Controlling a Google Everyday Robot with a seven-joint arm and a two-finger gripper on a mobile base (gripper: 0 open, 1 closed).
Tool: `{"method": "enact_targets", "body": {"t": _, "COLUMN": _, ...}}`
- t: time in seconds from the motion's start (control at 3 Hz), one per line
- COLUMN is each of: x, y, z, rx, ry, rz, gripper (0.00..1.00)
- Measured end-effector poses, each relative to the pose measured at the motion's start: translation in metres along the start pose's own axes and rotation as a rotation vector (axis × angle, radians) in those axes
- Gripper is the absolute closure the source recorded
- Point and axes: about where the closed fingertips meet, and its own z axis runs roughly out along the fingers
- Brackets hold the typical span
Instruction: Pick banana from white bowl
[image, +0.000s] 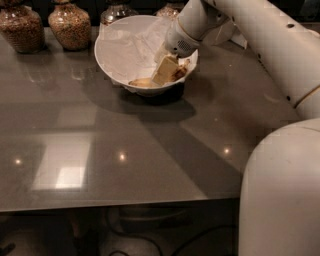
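Note:
The white bowl (112, 60), lined with crumpled white paper, stands at the back middle of the grey table. The pale yellow banana (141, 82) lies along the bowl's near inner wall. Its left end shows, and its middle is hidden. My gripper (167, 71) reaches down into the bowl from the upper right and sits right on the banana's middle, at the bowl's near right side. My white arm (260, 35) runs from the bowl to the right edge of the view.
Several glass jars of grains (70, 25) stand along the table's back edge behind and left of the bowl. A white object (227, 34) lies behind the arm. My white base (280, 195) fills the lower right. The table's front edge (120, 204) is near.

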Motion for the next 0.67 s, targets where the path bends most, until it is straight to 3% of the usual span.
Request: {"method": "enact_targets", "body": {"t": 0.67, "x": 0.018, "y": -0.007, "z": 0.015, "rx": -0.047, "ry": 0.079, "rz": 0.014, "gripper": 0.4}}
